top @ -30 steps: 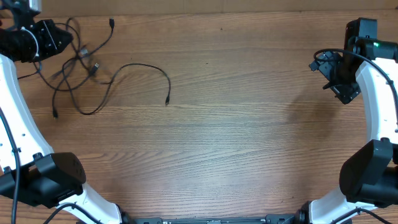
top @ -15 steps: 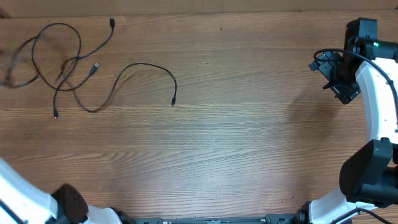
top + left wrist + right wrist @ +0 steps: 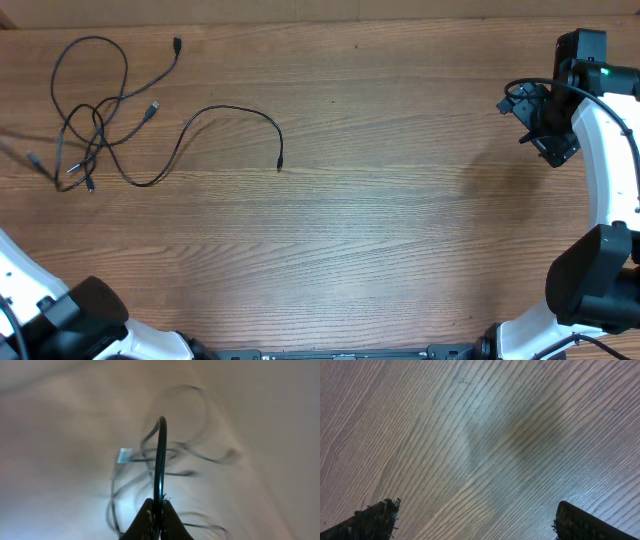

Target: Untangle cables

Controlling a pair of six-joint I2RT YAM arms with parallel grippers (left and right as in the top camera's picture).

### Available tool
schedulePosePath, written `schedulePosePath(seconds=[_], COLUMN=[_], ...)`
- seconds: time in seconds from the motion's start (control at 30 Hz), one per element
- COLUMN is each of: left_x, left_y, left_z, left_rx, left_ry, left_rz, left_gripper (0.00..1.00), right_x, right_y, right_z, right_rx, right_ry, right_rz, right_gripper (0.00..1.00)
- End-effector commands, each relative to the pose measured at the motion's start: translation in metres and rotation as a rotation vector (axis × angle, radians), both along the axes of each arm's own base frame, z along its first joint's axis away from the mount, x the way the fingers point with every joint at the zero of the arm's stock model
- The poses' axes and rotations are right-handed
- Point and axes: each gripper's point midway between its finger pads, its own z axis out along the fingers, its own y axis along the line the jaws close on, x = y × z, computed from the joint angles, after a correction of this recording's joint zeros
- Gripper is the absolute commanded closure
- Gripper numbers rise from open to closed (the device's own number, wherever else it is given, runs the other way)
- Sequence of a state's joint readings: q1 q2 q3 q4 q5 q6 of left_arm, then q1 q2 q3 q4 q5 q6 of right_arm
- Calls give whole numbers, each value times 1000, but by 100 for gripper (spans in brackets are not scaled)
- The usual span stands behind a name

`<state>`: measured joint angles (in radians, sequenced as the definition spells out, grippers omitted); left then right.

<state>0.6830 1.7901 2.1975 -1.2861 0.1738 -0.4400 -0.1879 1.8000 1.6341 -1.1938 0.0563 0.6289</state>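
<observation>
The left gripper [image 3: 157,504] has gone from the top-left corner of the overhead view; only the left arm [image 3: 85,312] shows there now, low at the edge; the cables [image 3: 90,40] have spread from a tight knot into wider loops; the long strand's plug [image 3: 279,162] has slid right.

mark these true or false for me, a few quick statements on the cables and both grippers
1. The left gripper is shut on a cable. True.
2. The right gripper grips a cable. False: it is open and empty above the bare table.
3. The cables lie in the overhead view's upper left. True.
4. Every cable lies apart from the others. False: several strands cross in a tangle there.
</observation>
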Motion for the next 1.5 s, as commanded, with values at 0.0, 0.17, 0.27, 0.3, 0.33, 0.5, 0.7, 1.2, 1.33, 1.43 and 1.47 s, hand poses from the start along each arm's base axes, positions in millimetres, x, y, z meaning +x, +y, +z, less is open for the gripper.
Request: schedulePosePath(seconds=[0.0,0.17,0.27,0.3,0.33,0.5,0.7,1.2,1.33,1.43,1.47], left_x=[52,48,37,38,38,48,47,-71,-75,-69,-65], left_y=[-87,-154,-170,-169,-168,-146,-92,-30,-39,-75,-82], left_z=[39,105,127,129,130,124,118,172,158,162,162], left_rx=[-186,-238,-232,-213,-197,-124,-118,-59,-34,4,19], left_ry=[-367,-787,-902,-908,-913,-858,-746,-836,-827,-897,-901], left_rz=[-584,-1118,-1258,-1267,-1273,-1174,-883,-643,-680,-863,-895], left_gripper=[96,96,96,96,96,96,96,96,96,96,96], right_x=[1,1,1,1,1,1,2,1,1,1,1], right_y=[1,1,1,1,1,1,1,1,1,1,1], right_z=[2,2,2,2,2,2,2,2,2,2,2], right_rx=[-3,-3,-3,-3,-3,-3,-3,-3,-3,-3,-3], right_ry=[-8,-8,-8,-8,-8,-8,-8,-8,-8,-8,-8], right_rz=[1,1,1,1,1,1,1,1,1,1,1], right_gripper=[0,0,0,0,0,0,0,0,0,0,0])
